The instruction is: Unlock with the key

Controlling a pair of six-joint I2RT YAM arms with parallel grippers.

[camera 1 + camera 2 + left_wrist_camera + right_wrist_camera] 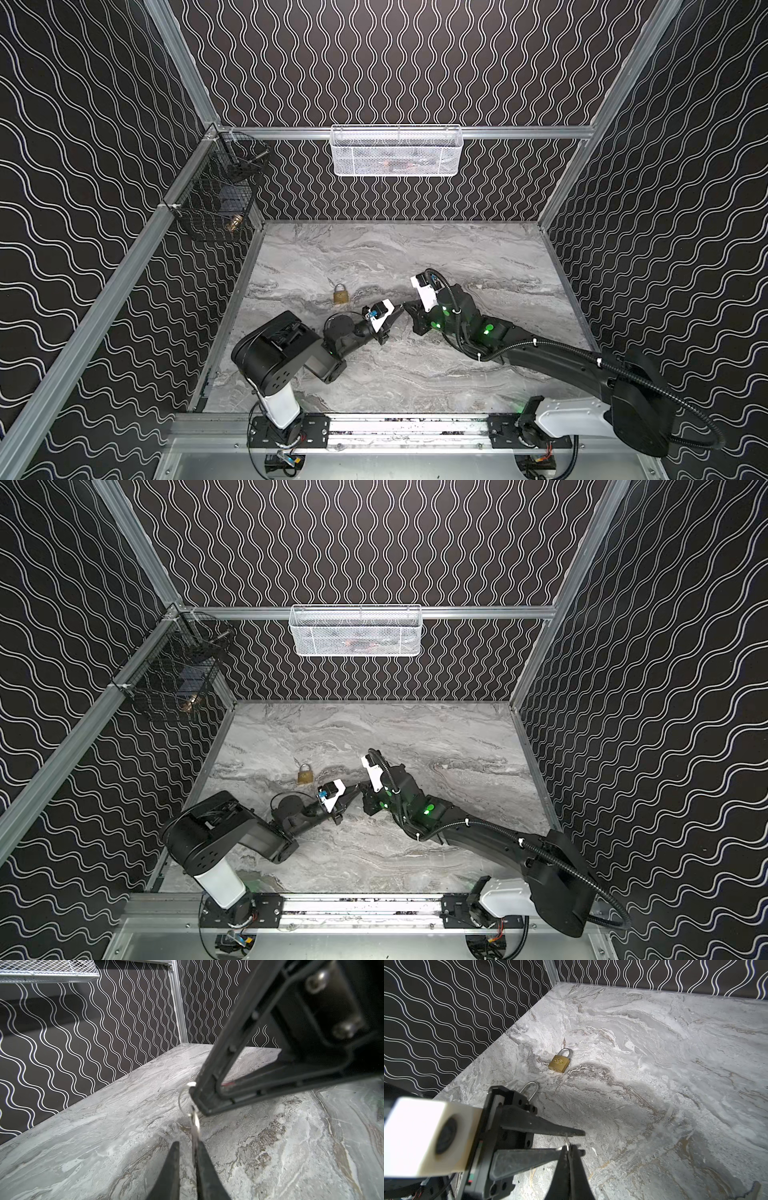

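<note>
Closest in, black tapered fingers [172, 1169] of left tool [188, 1145], standing narrow about small silver metal key [195, 1126]: key flat against one finger, thin slit of grey marble-patterned desk [104, 1136] showing beside the other, so not yet judged a firm pinch. Key's long axis in line with those fingers, ring end outward, thin silver wire ring [181, 1097] threaded through it. Nose to nose with left, right tool [200, 1103], tips clamped on that ring. Handover judged half done, both tools well above desk near its middle. Flat on desk, brass padlock with silver shackle [340, 294], near the tools but apart, off on left arm's side and a little farther back in both top views; shackle toward back wall, base toward front rail. Left arm plainly nearer. Keyhole not visible; if in base, approach needed from front, key turned to run along padlock's long axis. Behind left tool, second silver shackle [530, 1089], body hidden.
</note>
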